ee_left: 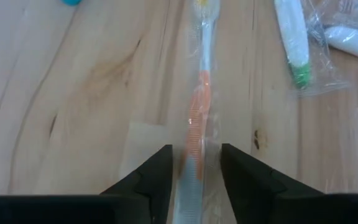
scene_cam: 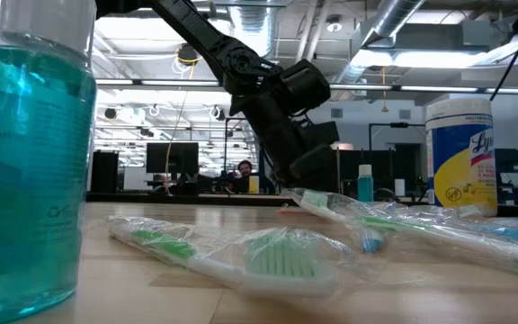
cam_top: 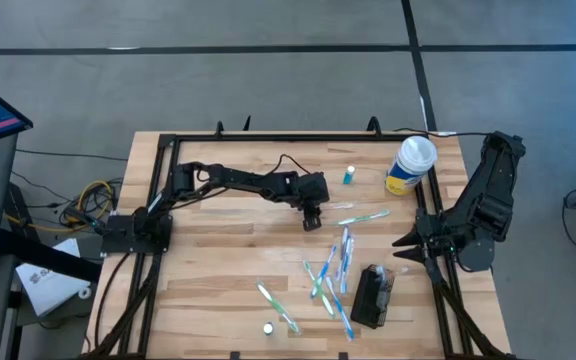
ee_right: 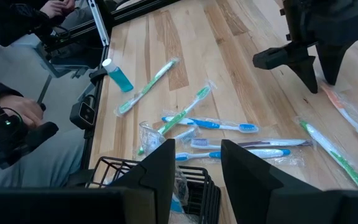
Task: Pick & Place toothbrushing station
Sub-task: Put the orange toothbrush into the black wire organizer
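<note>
The toothbrushing station, a small black mesh caddy (cam_top: 371,297), stands on the table near the front right; it also shows in the right wrist view (ee_right: 188,186). My right gripper (cam_top: 408,245) is open and empty, a little to the far right of it and above it. My left gripper (cam_top: 313,216) is open at the table's middle and points down. Its fingers (ee_left: 157,177) stand on either side of an orange-handled toothbrush in a clear wrapper (ee_left: 196,118), which lies flat on the table. I cannot tell whether they touch the wrapper.
Several wrapped toothbrushes (cam_top: 333,275) lie between the grippers and left of the caddy. A yellow-and-blue canister (cam_top: 411,165) and a small teal bottle (cam_top: 349,175) stand at the far right. Another teal bottle (scene_cam: 25,162) stands close to the low camera. A person's hands (ee_right: 17,118) show beyond the table.
</note>
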You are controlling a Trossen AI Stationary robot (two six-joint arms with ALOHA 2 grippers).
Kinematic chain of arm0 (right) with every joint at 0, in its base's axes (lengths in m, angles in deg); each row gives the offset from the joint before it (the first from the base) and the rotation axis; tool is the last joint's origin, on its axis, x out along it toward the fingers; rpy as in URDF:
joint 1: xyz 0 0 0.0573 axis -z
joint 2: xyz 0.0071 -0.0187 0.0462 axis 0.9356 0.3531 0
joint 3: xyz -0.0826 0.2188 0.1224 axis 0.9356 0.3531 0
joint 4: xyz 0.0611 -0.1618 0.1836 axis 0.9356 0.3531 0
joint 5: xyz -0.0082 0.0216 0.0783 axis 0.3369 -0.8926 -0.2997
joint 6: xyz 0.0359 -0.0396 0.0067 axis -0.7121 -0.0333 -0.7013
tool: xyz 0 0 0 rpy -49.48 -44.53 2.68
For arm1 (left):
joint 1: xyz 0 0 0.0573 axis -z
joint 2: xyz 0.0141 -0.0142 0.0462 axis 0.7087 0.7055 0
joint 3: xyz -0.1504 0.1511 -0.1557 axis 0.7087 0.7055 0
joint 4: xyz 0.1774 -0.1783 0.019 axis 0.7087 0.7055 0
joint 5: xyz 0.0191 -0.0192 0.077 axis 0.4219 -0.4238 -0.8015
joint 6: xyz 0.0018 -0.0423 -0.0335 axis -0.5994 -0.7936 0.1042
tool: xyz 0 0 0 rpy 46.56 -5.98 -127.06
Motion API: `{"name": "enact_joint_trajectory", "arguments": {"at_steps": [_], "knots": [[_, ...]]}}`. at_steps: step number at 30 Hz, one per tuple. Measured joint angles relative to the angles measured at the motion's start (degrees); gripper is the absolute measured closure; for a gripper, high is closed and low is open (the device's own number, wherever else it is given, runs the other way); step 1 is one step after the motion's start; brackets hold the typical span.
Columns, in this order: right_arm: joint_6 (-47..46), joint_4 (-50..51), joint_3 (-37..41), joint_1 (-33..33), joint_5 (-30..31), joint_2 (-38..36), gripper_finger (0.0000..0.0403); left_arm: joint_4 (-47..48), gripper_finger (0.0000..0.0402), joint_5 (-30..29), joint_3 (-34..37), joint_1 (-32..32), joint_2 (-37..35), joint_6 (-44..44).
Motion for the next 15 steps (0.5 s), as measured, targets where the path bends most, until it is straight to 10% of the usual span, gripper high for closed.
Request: {"name": "enact_joint_trajectory", "arguments": {"at_steps": [9, 15], "knots": [[0.0, 0.0, 0.0, 0.0, 0.0, 0.0, 0.0283, -0.1, 0.0384, -0.3, 0.0, 0.9, -0.1, 2.2], [0.0, 0.1, 0.0, 0.0, 0.0, 0.0, 0.0283, -0.2, 0.0387, -3.6, 0.0, 1.9, -0.2, 2.5]]}}
